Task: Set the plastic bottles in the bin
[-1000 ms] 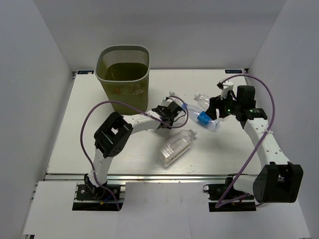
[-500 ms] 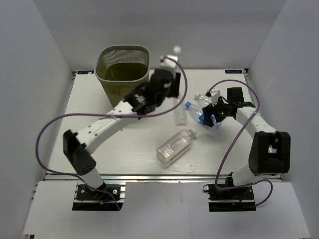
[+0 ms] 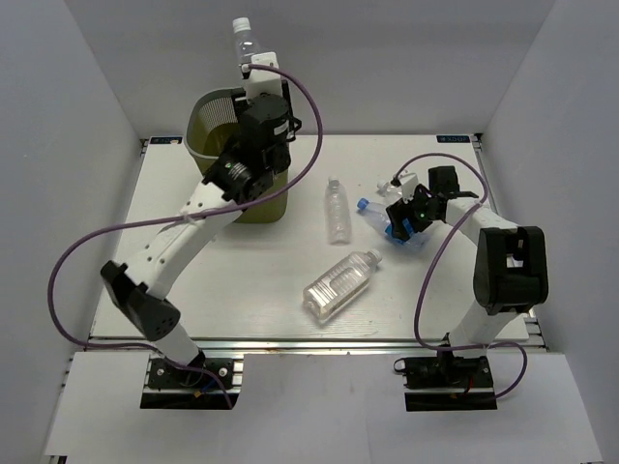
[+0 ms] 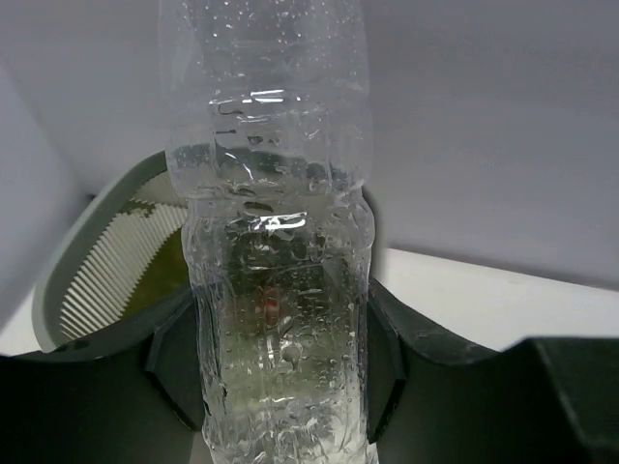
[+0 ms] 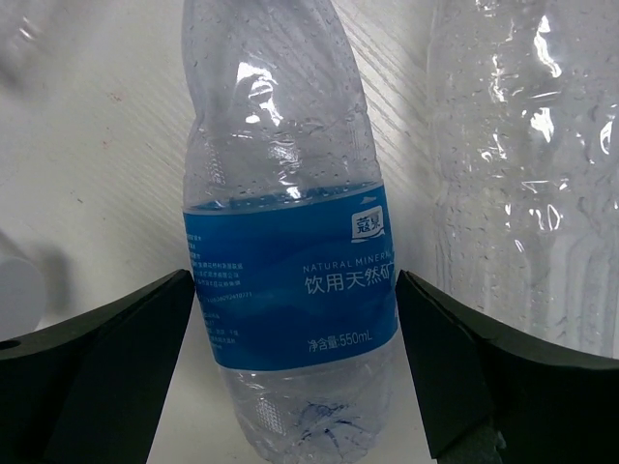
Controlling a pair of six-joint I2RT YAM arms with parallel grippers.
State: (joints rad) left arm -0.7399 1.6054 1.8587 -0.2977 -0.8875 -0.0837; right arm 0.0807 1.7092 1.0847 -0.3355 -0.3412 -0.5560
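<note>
Top external: since a second ago, a bottle (image 3: pixel 244 37) has been hoisted over the bin (image 3: pixel 215 102), clamped in the left gripper (image 3: pixel 251 66). A blue-label bottle (image 5: pixel 290 280) is straddled, ungripped, by the wide-open right gripper (image 3: pixel 400 223).

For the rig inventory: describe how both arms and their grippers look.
The left arm and right arm have white links joined by boxy black joint housings. A purple cable loops loosely alongside each. The left gripper and right gripper have black, wedge-shaped fingers. No markings are legible.
</note>
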